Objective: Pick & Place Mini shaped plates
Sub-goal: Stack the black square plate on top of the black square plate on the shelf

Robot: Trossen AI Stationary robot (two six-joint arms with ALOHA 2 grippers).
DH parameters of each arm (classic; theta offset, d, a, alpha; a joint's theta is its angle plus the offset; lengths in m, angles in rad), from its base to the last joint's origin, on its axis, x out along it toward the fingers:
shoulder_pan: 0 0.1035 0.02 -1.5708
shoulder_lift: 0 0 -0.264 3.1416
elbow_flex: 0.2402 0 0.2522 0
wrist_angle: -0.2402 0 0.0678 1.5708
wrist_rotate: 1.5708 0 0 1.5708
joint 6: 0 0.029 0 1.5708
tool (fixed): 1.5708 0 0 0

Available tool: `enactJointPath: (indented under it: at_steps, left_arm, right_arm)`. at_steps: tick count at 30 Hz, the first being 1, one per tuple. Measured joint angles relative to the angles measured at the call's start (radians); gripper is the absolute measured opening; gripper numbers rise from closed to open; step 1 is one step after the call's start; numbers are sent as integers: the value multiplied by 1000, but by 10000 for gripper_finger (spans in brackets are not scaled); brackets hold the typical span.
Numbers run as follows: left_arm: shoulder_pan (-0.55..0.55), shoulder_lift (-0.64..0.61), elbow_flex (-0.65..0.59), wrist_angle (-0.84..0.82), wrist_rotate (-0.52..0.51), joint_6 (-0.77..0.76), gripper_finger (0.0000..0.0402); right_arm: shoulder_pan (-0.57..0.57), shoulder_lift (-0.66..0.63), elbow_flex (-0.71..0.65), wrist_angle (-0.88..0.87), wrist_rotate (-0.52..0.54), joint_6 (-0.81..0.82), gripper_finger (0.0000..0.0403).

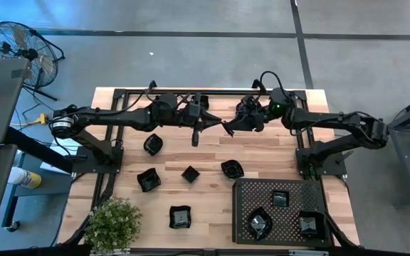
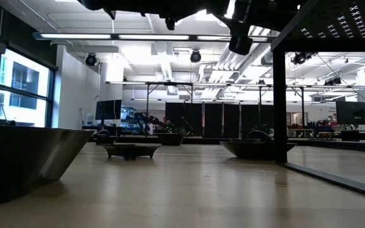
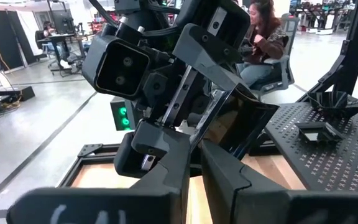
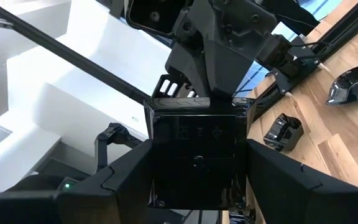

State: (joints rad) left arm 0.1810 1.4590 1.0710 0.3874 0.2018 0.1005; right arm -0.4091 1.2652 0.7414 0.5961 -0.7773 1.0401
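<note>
Nearest the front edge of the table (image 1: 212,213) stand a potted plant (image 1: 112,224) and one wavy-edged plate (image 1: 180,217), which fills the left side of the low view as a dark sloping wall. Beside them at the front right is the perforated tray (image 1: 262,195), carrying three mini plates: one (image 1: 281,198) toward its far side, one (image 1: 260,224) at its near left and one (image 1: 307,225) at its near right.

Farther back, three plates lie apart in a loose row on the bare wood: the left plate (image 1: 148,179), a small square one (image 1: 190,173) in the middle, and a roundish one (image 1: 232,169) just beyond the tray's far left corner. Another plate (image 1: 153,144) sits behind that row, under the left arm.

Above the far middle of the table the two arms meet, lifted off the wood. The right gripper (image 4: 197,180) has its fingers (image 4: 129,180) pressed against opposite sides of a glossy held square plate (image 4: 197,143), which stands on edge in the air. The left gripper (image 3: 196,149) faces it from the other side, its fingers (image 3: 166,174) drawn close together on the same plate's opposite rim, so both grippers pinch it at once.

Beyond the table a floor fan (image 1: 20,53) stands on the grey floor, and the left wrist view shows a seated person (image 3: 263,43) in the room behind
</note>
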Motion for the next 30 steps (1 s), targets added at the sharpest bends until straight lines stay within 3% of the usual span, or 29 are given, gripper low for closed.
enactJointPath:
  at_steps: [9, 13, 22, 26, 30]
  left_arm:
    - [0, 0, 0, 7, -10, 0, 98]
    - [0, 0, 0, 8, -11, -1, 84]
    - [0, 0, 0, 8, -11, 0, 8]
    - [0, 0, 0, 7, -4, -1, 12]
    - [0, 0, 0, 7, 5, -12, 51]
  right_arm:
    - [0, 0, 0, 0, 9, 0, 231]
    - [0, 0, 0, 0, 9, 0, 231]
    - [0, 0, 0, -1, 8, 0, 231]
    - [0, 0, 0, -1, 7, 0, 231]
    - [0, 0, 0, -1, 8, 0, 231]
